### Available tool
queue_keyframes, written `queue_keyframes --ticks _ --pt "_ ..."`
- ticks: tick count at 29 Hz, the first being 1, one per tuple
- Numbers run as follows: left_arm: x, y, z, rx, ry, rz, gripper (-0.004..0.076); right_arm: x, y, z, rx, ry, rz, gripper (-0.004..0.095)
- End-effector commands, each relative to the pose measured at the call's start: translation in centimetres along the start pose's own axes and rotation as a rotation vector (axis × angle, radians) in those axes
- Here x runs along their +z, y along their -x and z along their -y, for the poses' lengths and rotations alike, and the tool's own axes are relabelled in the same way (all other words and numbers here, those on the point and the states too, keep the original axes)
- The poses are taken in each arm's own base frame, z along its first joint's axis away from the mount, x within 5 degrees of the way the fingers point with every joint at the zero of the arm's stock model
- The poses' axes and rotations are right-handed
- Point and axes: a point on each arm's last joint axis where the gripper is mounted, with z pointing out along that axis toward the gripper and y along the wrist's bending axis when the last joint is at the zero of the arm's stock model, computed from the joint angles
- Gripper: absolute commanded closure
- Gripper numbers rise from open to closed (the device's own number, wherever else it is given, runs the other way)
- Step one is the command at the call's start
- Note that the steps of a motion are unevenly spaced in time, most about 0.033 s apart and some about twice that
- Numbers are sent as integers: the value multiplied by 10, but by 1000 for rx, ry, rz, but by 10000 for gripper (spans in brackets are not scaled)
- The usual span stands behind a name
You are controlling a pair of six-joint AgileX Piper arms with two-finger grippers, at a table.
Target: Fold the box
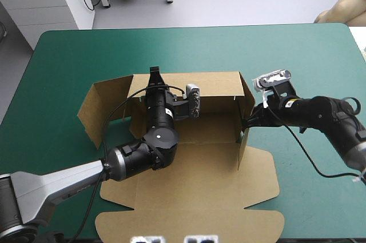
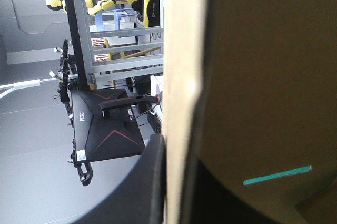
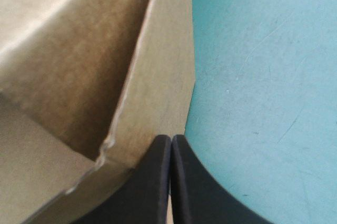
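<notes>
High view: the box (image 1: 200, 168) lies mid-worktop (image 1: 320, 60), long walls running side to side, lid flat toward the near edge. Left wrist: the left jaws pinch the raised far wall, edge-on between them. Right wrist: the right jaws, nearly touching, nip the right wall's corner, with bare worktop beside them.

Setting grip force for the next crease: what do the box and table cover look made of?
The box: brown board, likely cardboard, matte, with a pale raw cut edge and sharp creases. The table cover: teal-green, smooth, faint scratches; perhaps vinyl or rubber, can't tell.
</notes>
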Motion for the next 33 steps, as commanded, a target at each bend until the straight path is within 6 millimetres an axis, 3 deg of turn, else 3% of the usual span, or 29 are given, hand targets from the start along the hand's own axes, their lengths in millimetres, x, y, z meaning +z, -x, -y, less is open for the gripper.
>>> queue_keyframes --ticks 1,9,33 --pt "-10 -6 -24 -41 93 -1 732 -22 2 -3 -56 -44 174 928" --pt "-10 -5 -23 -70 87 11 732 -26 -15 -7 -130 -42 205 926" --pt "-10 -4 -23 -70 84 22 732 -25 -17 -18 -198 80 192 918"
